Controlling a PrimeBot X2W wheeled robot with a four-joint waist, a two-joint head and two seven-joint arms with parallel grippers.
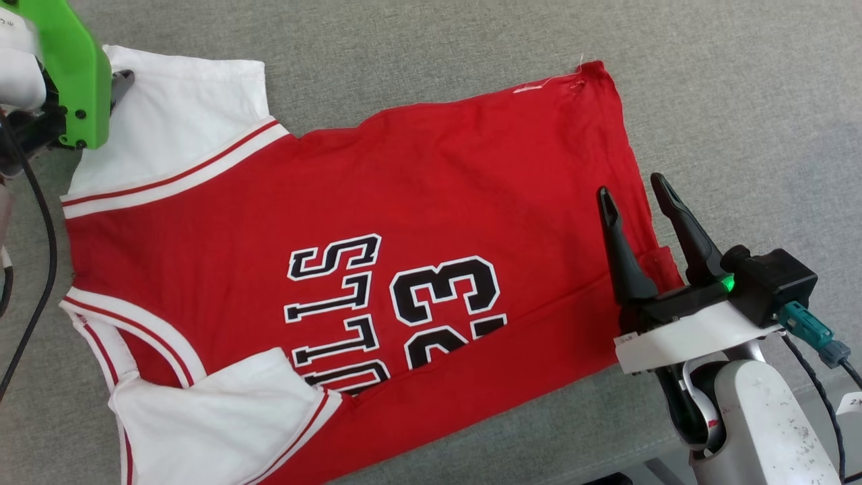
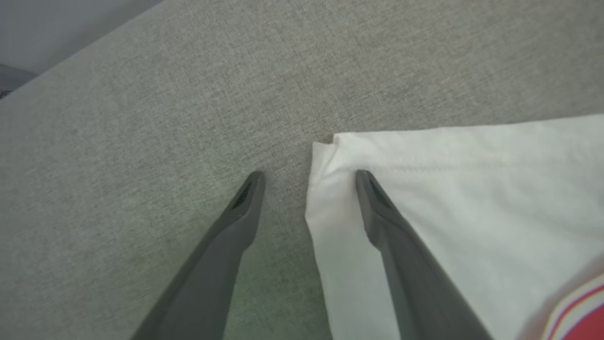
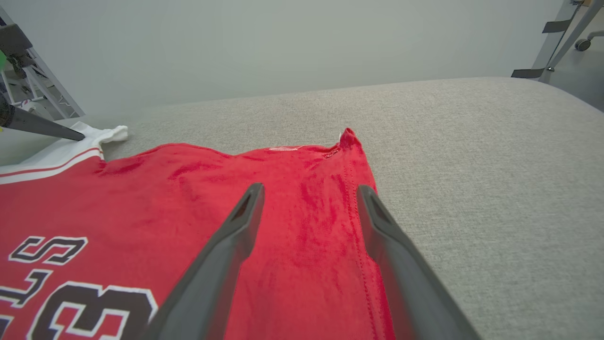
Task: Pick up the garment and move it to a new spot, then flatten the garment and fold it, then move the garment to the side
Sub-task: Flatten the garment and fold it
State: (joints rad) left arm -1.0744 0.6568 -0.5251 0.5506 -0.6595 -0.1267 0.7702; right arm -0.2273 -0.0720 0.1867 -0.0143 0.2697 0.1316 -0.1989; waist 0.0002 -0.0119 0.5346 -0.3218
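Left gripper (image 2: 309, 177), spread, straddles the red white-sleeved jersey (image 1: 404, 202) at ten o'clock; right gripper (image 1: 633, 187), spread, over its three-o'clock hem: best pinch both, pull taut.

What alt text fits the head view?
A red jersey with white sleeves, number 23 on the chest, lies spread on a grey fabric surface. The right fingers stand open over its hem at lower right; the left fingers, behind a green housing, meet the far sleeve at upper left.
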